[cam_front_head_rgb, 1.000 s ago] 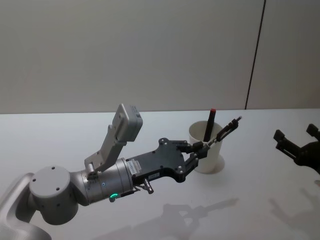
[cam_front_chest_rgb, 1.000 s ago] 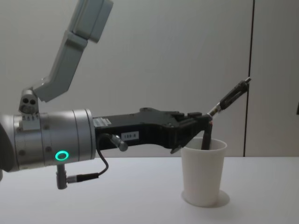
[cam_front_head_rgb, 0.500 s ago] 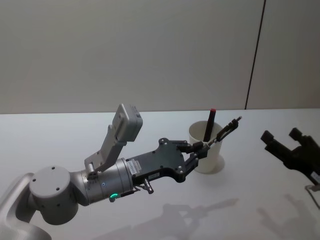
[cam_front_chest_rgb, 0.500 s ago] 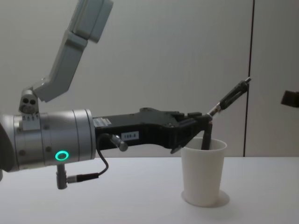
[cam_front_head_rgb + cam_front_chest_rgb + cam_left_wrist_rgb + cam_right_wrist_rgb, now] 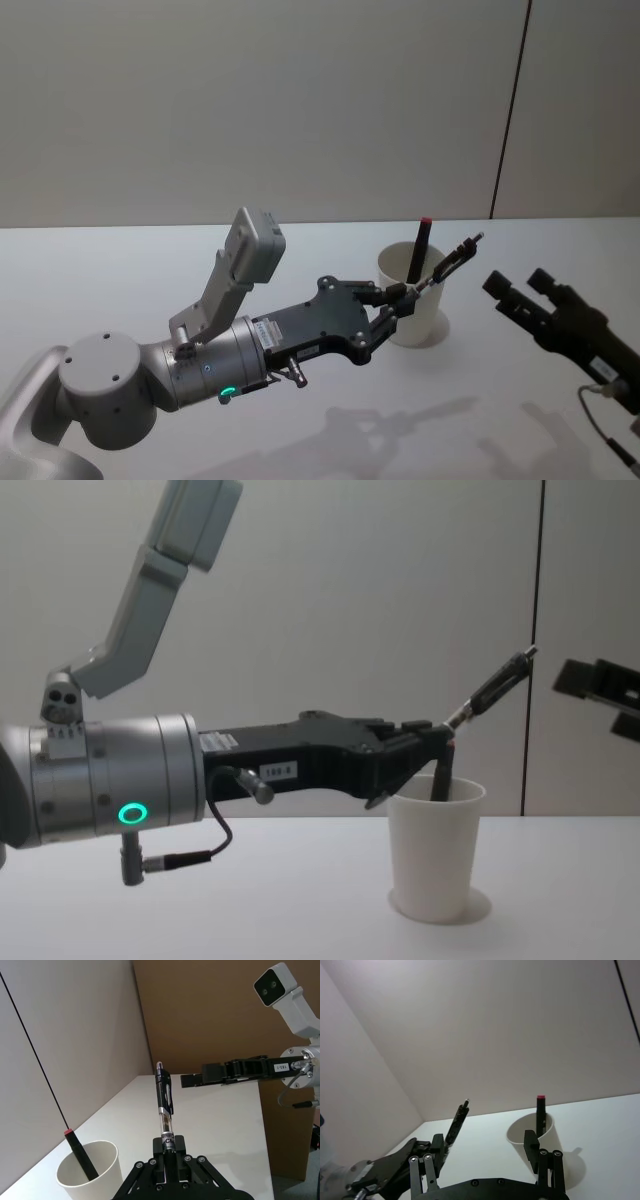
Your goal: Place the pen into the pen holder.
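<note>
My left gripper is pinched on the pen by its lower end. The pen slants up and off to the right, above the rim of the cup, not inside it. The cup stands upright on the tabletop, toward the far edge, right of the middle. A dark marker with a red cap leans inside the cup. My right gripper hangs over the tabletop's right side, near the cup but apart from it — fingers spread, holding nothing.
</note>
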Available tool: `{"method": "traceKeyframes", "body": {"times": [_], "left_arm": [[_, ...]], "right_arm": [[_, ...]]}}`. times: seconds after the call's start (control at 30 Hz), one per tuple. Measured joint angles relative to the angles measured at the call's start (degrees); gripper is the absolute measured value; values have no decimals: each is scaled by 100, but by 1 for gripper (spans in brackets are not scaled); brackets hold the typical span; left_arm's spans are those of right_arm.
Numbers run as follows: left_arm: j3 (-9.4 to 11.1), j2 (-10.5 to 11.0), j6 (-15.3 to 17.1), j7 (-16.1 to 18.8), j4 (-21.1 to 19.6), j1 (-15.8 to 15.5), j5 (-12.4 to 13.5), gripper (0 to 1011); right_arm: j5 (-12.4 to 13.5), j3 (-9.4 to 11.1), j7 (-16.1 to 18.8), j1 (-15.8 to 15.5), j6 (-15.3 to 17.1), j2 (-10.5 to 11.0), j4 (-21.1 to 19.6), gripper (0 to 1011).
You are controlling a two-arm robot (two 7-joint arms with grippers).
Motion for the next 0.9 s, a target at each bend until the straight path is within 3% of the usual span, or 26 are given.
{"method": "traceKeyframes", "body": {"times": [0.4, 0.9], "left_arm": [[0, 0, 0, 0, 0, 0, 0, 140], [0, 0, 0, 0, 0, 0, 0, 140]], "right_arm": [[381, -148, 273, 137, 98, -159, 160, 1001], [530, -272, 301, 365, 67, -321, 385, 1002]]}}
